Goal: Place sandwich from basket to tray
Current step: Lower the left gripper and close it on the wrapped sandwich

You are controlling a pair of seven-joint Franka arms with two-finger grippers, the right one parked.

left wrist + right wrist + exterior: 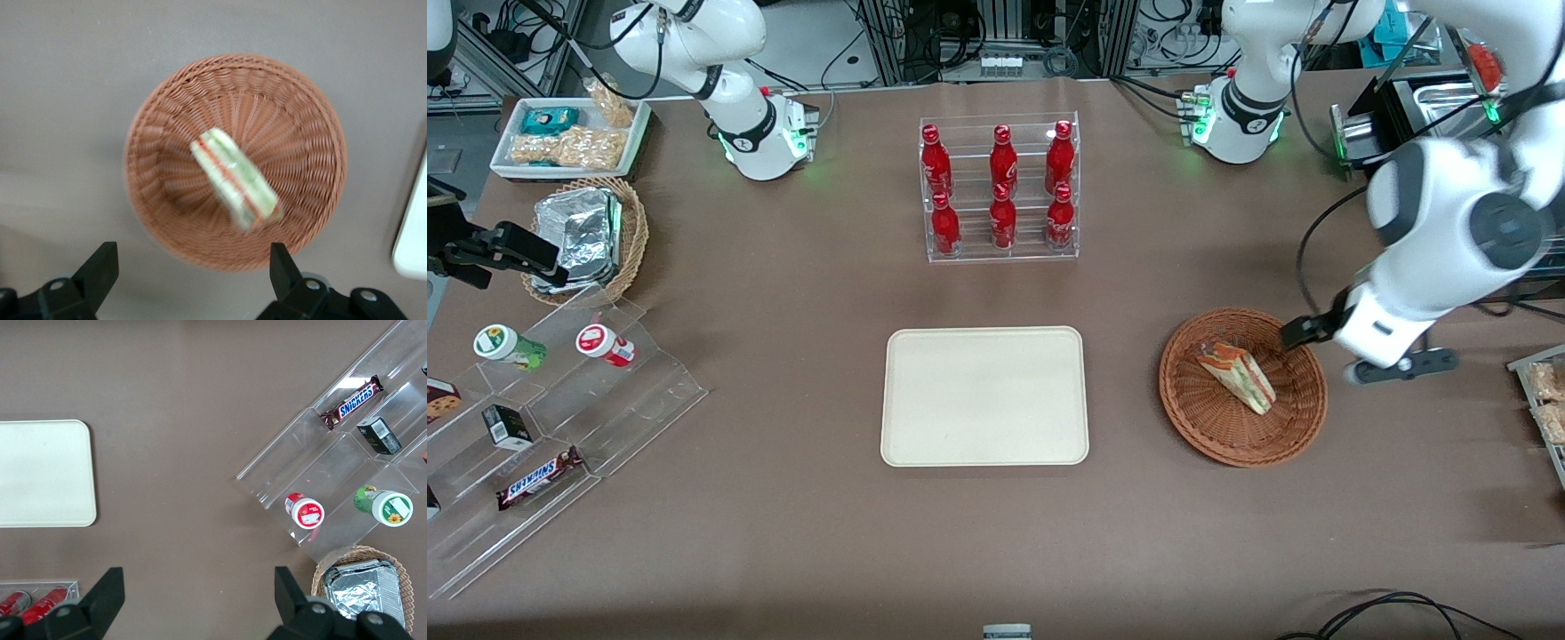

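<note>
The sandwich [1236, 373], a clear-wrapped wedge with red and green filling, lies on its side in the reddish-brown wicker basket [1209, 427]. The cream tray [984, 396] lies flat beside the basket, toward the parked arm's end, with nothing on it. My left gripper [1307, 332] hangs above the basket's rim on the working arm's side, open and holding nothing. In the left wrist view the sandwich [233, 177] lies in the middle of the basket [167, 120], well below the spread fingertips [100, 267], and an edge of the tray [412, 233] shows.
A clear rack of red bottles [1000, 187] stands farther from the front camera than the tray. A stepped acrylic shelf with snacks [543, 427], a tan basket of foil packs [591, 236] and a white tray of snack bags [569, 133] are at the parked arm's end.
</note>
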